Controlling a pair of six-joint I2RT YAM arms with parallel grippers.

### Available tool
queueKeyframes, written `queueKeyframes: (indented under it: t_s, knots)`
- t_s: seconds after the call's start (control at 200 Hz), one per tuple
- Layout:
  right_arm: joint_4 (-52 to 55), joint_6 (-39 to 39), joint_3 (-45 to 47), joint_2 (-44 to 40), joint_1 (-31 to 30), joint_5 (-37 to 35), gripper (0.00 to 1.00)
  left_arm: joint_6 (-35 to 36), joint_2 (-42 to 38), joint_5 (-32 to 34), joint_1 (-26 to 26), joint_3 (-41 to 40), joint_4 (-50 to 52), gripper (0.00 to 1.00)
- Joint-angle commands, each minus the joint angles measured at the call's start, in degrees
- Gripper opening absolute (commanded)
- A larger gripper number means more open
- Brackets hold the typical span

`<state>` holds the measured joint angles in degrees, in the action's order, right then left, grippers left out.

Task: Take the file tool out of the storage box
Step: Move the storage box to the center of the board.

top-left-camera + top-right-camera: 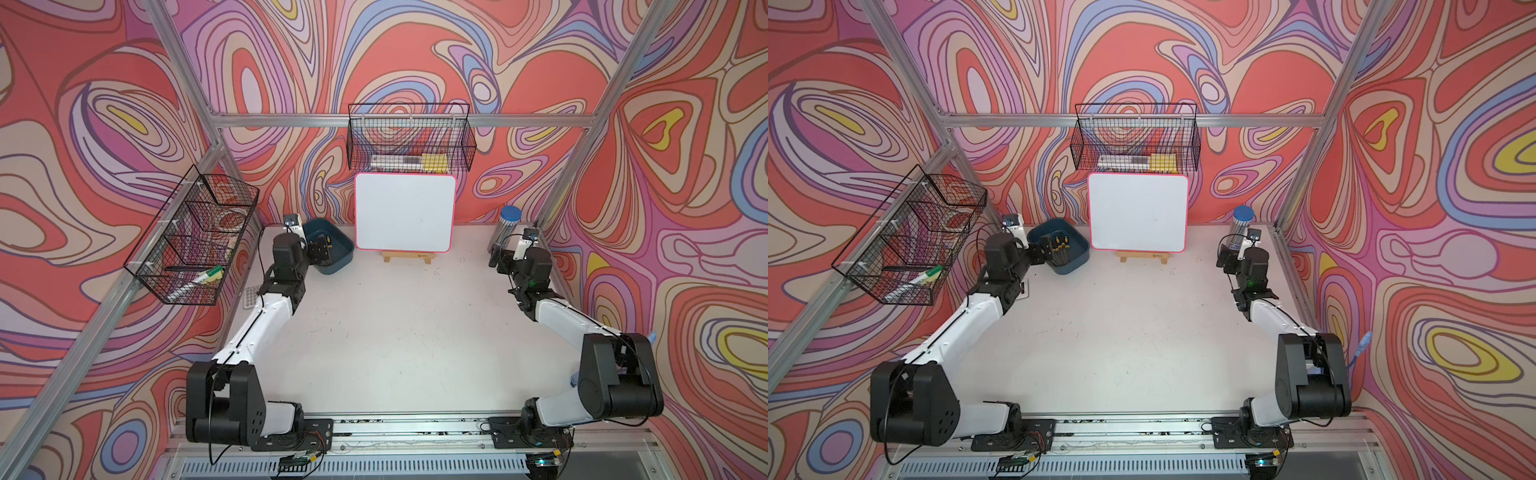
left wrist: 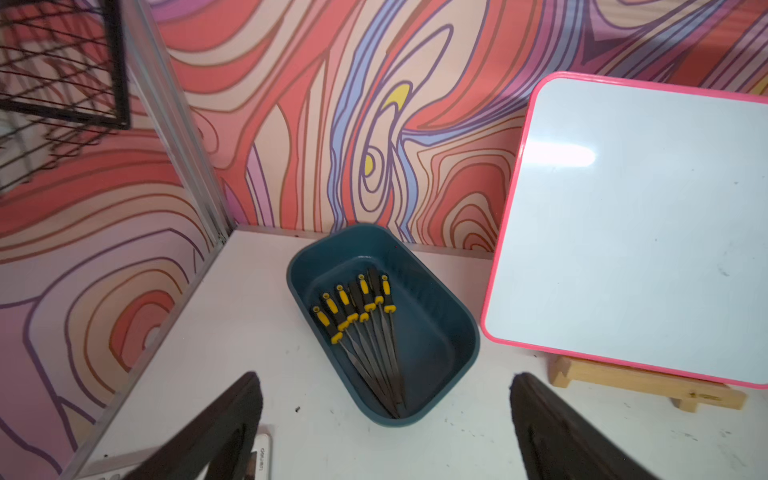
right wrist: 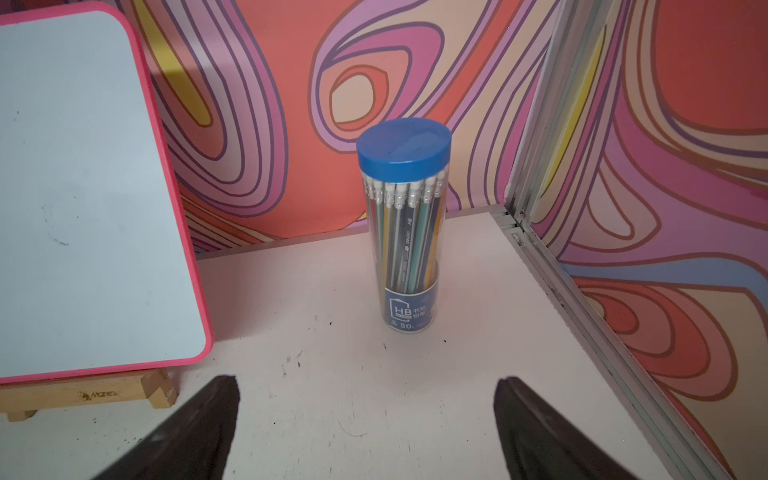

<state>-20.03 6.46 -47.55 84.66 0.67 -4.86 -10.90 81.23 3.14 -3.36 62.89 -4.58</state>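
The storage box (image 2: pixel 434 340) is a shallow dark teal tub at the table's far left corner, seen in both top views (image 1: pixel 334 266) (image 1: pixel 1074 262). Several file tools (image 2: pixel 365 328) with black-and-yellow handles lie fanned inside it, their metal tips gathered at the near end; they also show in a top view (image 1: pixel 1059 246). My left gripper (image 2: pixel 386 377) is open just short of the box's near end (image 1: pixel 321 251), touching nothing. My right gripper (image 3: pixel 368 380) hangs open and empty at the far right (image 1: pixel 494 257), facing a pencil tube.
A pink-framed whiteboard (image 1: pixel 404 212) on a wooden easel stands right of the box. The blue-capped pencil tube (image 3: pixel 405 232) is in the far right corner. Black wire baskets hang on the left wall (image 1: pixel 195 237) and back wall (image 1: pixel 409 139). A small white device (image 1: pixel 250 297) lies under my left arm.
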Motion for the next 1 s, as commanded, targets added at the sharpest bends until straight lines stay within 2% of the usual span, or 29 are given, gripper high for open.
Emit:
queueKeyframes:
  t_s: [0.0,0.346,0.546,0.681,0.891,0.997]
  knots:
    - [10.2,2.8,-2.7,0.8,-0.4,0.5,0.98,-7.1,9.1,-3.5,-0.3,13.1,27.2,0.95]
    - [13.9,4.8,-4.3,1.9,-0.4,4.9,0.91,-19.3,29.0,1.3,-0.4,36.3,47.0,0.93]
    - [14.7,4.8,-4.0,2.3,-0.4,6.7,0.87,-23.9,36.1,-0.8,0.3,38.3,43.9,0.90]
    - [15.5,4.5,-3.7,2.2,-0.4,8.1,0.83,-25.3,40.8,-0.8,1.5,42.7,46.1,0.87]
    - [15.6,4.4,-2.7,2.4,-0.4,8.6,0.81,-27.1,42.3,0.9,3.3,43.0,44.9,0.83]
    - [15.5,4.7,-2.6,3.0,-0.4,9.2,0.79,-27.4,44.1,-0.6,4.3,44.1,44.6,0.79]
